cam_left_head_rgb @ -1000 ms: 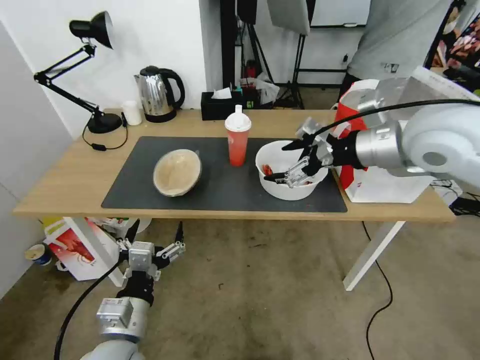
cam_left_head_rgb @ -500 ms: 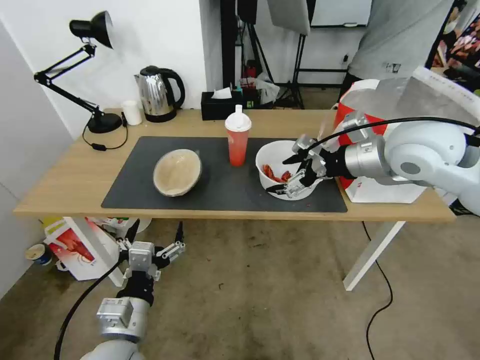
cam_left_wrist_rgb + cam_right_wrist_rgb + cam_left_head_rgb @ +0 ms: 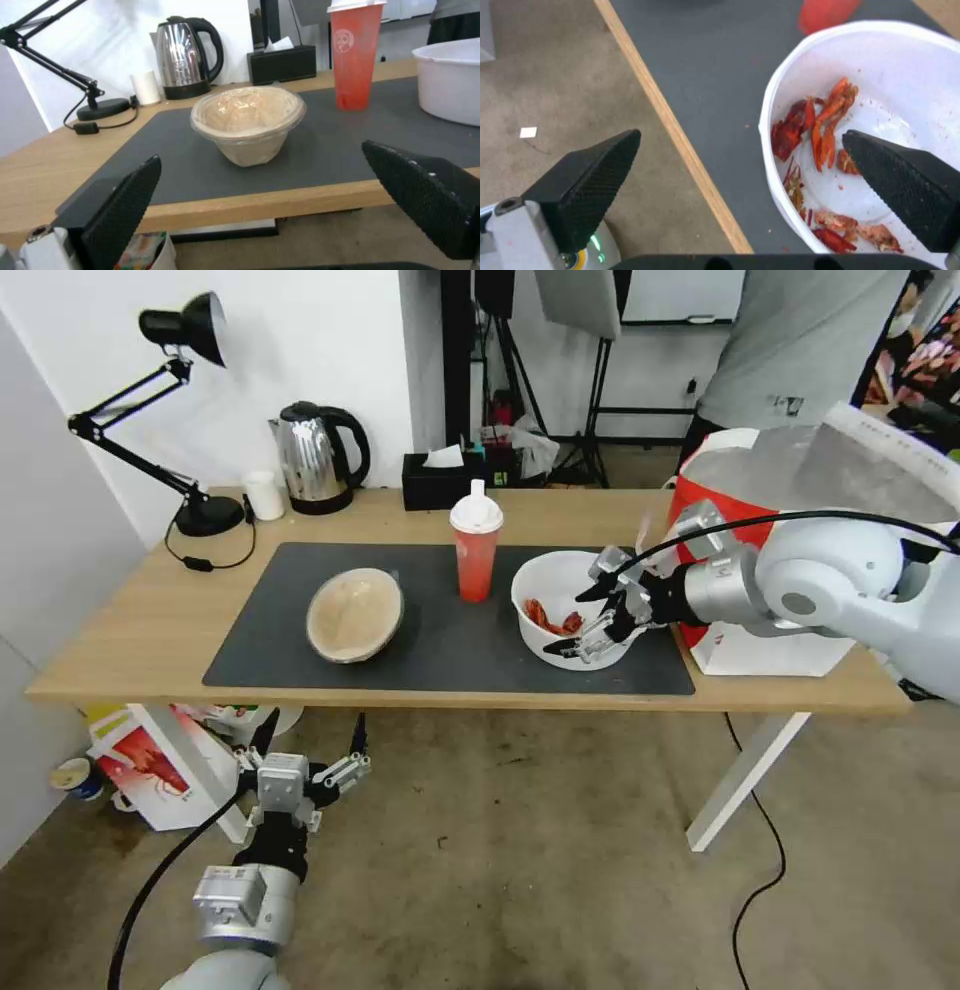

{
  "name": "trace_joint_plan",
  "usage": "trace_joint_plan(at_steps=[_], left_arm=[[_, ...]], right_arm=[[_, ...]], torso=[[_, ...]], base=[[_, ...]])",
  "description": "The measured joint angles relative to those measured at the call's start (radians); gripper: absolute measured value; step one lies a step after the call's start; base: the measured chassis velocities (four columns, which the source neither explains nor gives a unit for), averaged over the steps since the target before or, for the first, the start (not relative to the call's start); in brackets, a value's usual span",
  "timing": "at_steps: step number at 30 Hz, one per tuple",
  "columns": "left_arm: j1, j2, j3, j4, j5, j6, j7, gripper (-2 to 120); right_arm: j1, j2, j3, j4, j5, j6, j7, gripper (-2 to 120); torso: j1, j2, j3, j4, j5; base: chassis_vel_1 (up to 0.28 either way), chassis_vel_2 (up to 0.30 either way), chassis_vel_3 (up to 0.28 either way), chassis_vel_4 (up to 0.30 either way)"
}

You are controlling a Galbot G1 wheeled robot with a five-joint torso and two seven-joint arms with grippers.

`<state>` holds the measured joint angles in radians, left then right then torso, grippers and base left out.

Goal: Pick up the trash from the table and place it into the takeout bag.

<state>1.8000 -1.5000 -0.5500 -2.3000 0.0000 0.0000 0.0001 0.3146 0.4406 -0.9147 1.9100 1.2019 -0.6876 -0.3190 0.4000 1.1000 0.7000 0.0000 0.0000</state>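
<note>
Three leftovers sit on the worktop's [image 3: 150, 640] grey mat [image 3: 450, 655], none bagged yet: the tan bowl [image 3: 355, 613] toward the left end, the red cup [image 3: 475, 545] mid-mat, and the white bowl [image 3: 565, 615] at the mat's right end near the front edge. My right gripper [image 3: 595, 620] is spread open at that bowl's near-right rim; in the wrist view one finger [image 3: 902, 187] hangs over the red scraps [image 3: 820, 123] inside and the other finger [image 3: 587, 172] sits outside, past the front edge, so the wall lies between them. I judge the bowl light and thin-walled, likely to flex and a bit greasy, so I would pinch the rim firmly but not crush it, and keep it level so scraps don't spill. The bag [image 3: 760, 570] stands at the right end, just beside the bowl, mouth open; its tall wall is what I must clear. The cup is near the bowl's left and looks tippy. My left gripper [image 3: 300, 775] hangs open below the front edge, facing the tan bowl. A lamp [image 3: 180, 410], kettle [image 3: 318, 455], small cup [image 3: 264, 494] and tissue box [image 3: 440, 478] line the back edge, well apart from my path.
</note>
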Motion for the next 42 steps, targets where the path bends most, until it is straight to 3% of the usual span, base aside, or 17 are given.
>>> trace_joint_plan(at_steps=[23, 27, 42], left_arm=[[0.0, 0.0, 0.0, 0.0, 0.0, 0.0, 0.0, 100], [0.0, 0.0, 0.0, 0.0, 0.0, 0.0, 0.0, 100], [0.0, 0.0, 0.0, 0.0, 0.0, 0.0, 0.0, 100]], right_arm=[[-0.013, 0.063, -0.061, -0.064, -0.056, -0.008, -0.012, 99], [-0.012, 0.068, -0.061, -0.07, -0.055, -0.008, -0.009, 90], [-0.01, 0.059, -0.051, -0.079, -0.031, -0.008, -0.011, 32]], torso=[[0.0, 0.0, 0.0, -0.0001, 0.0], [0.0, 0.0, 0.0, 0.0, -0.0001], [0.0, 0.0, 0.0, -0.0001, -0.0001]], base=[[0.0, 0.0, 0.0, 0.0], [0.0, 0.0, 0.0, 0.0], [0.0, 0.0, 0.0, 0.0]])
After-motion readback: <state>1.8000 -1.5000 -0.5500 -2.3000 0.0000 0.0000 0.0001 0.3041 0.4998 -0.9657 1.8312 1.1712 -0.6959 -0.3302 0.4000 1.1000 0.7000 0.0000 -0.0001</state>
